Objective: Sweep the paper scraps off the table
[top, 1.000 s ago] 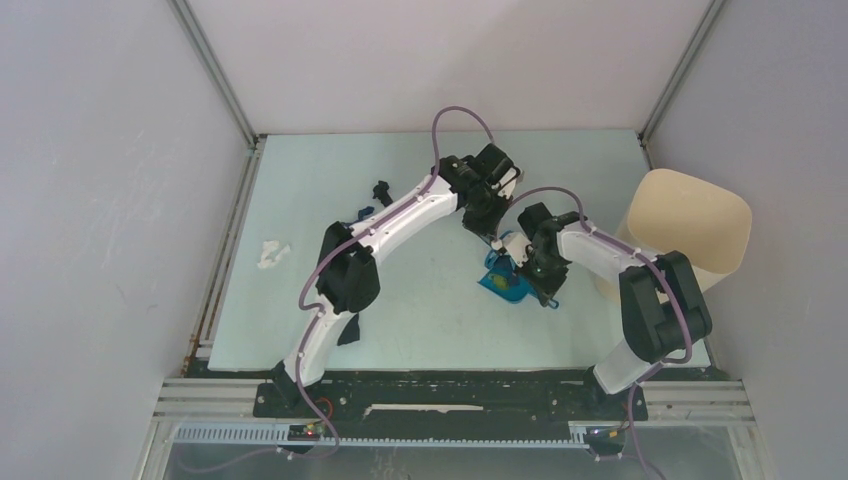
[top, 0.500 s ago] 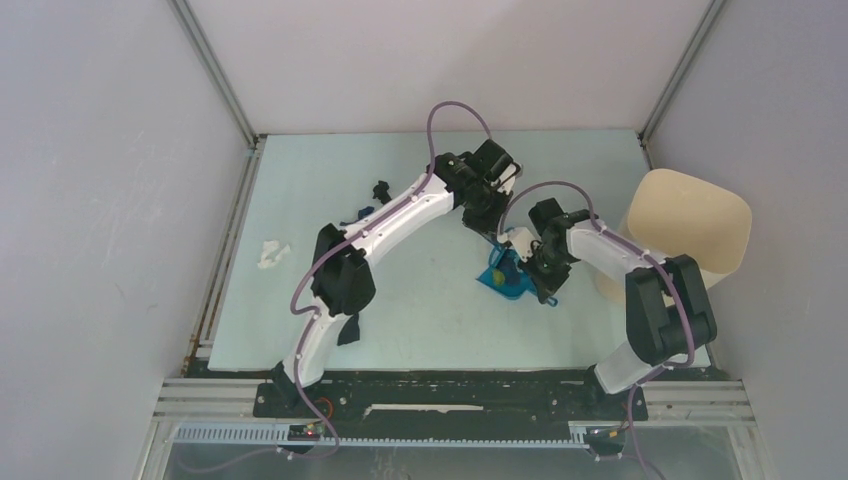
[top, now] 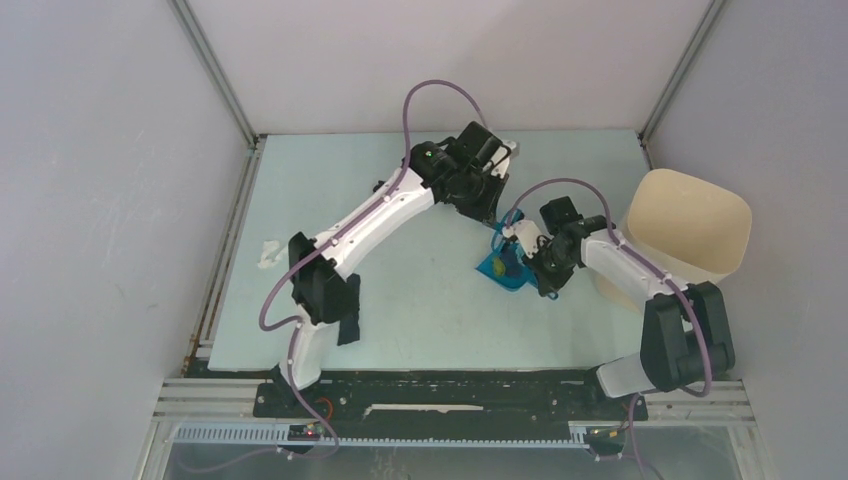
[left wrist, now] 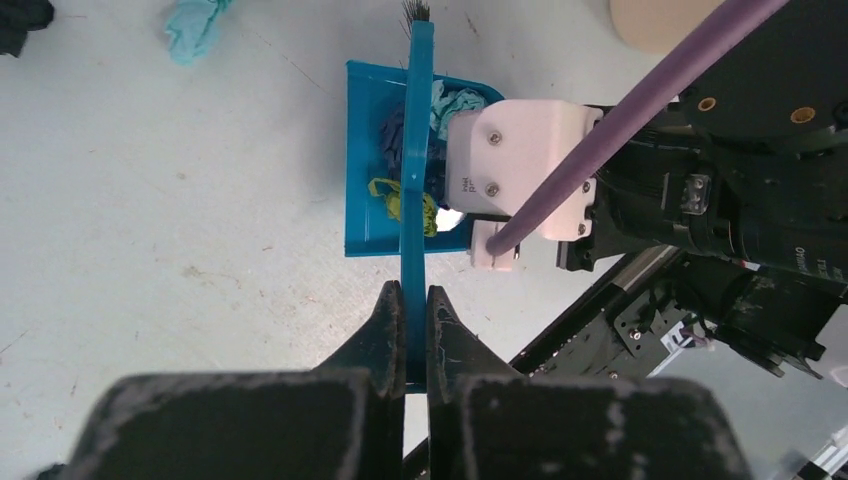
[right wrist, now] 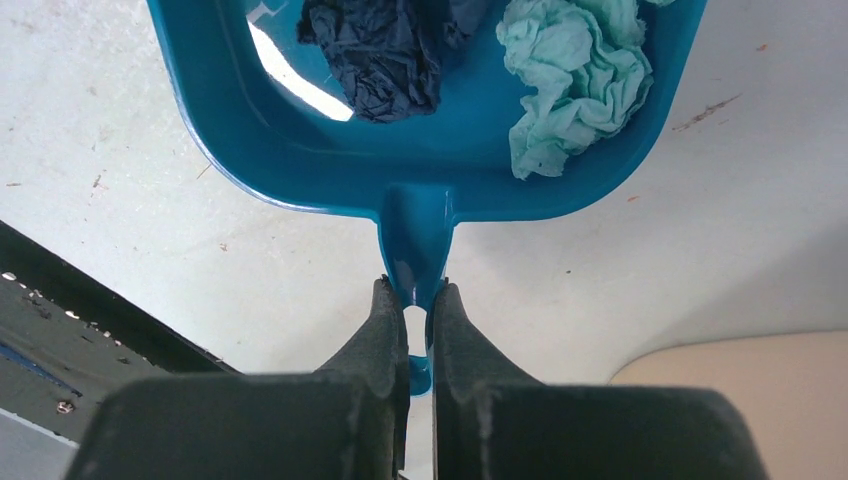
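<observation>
Top external view: task partly done; the table (top: 420, 320) is not yet free of scraps. Jaws of the left gripper (left wrist: 414, 300) are clamped on the brush (left wrist: 417, 120) handle; jaws of the right gripper (right wrist: 415, 295) are clamped on the dustpan (right wrist: 300, 150) handle; the dustpan sits mid-table, near the bin (top: 690, 235).

Collected in the dustpan, as far as I can tell, four: two dark blue scraps (right wrist: 385, 50); one light blue scrap (right wrist: 570, 70); one green scrap (left wrist: 388, 192).

Left on the table: one white scrap (top: 268, 253) near the left edge; a second light blue scrap (left wrist: 195, 25) and one black scrap (left wrist: 20, 12) beyond the dustpan; more may lie hidden under the arms.

Equipment count: two arms; one brush; one dustpan; one bin.
</observation>
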Available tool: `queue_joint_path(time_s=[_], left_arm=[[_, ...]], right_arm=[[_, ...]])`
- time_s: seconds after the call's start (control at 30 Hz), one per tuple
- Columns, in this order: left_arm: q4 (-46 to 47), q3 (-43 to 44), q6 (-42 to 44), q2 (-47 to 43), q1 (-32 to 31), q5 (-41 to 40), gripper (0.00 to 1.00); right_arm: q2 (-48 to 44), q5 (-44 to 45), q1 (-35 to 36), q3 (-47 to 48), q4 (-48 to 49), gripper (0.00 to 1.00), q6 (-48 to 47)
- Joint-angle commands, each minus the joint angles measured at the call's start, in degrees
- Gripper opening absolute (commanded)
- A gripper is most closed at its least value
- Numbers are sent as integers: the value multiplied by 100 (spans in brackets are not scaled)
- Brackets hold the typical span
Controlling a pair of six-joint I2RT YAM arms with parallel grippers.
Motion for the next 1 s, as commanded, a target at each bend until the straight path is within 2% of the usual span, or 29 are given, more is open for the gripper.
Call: queue_joint_path(time_s=[0.0, 0.13, 0.27, 0.4, 0.5, 0.73, 0.97], left_arm=[[5, 248, 75, -596, 139, -72, 0], [-89, 225, 113, -741, 279, -254, 0], [-40, -120, 196, -1225, 382, -864, 0], [407, -1487, 199, -2160, 627, -1309, 0], [768, -2770, 144, -2823, 808, -1298, 0], [1910, -4993, 25, -3844, 849, -1389, 0], [2161, -5835, -123, -3925, 846, -892, 0]], right_arm=[[-440, -64, -41, 1, 196, 0, -112], [-793, 9, -42, 0, 287, 0, -96], [-1147, 39, -45, 24, 261, 0, -111], [-1397, 25, -45, 390, -287, 0, -205], [-1564, -17, -30, 830, -817, 0, -337], [-1591, 34, 105, 1884, -1849, 0, -445], [-1665, 287, 387, 2309, -2511, 0, -481]])
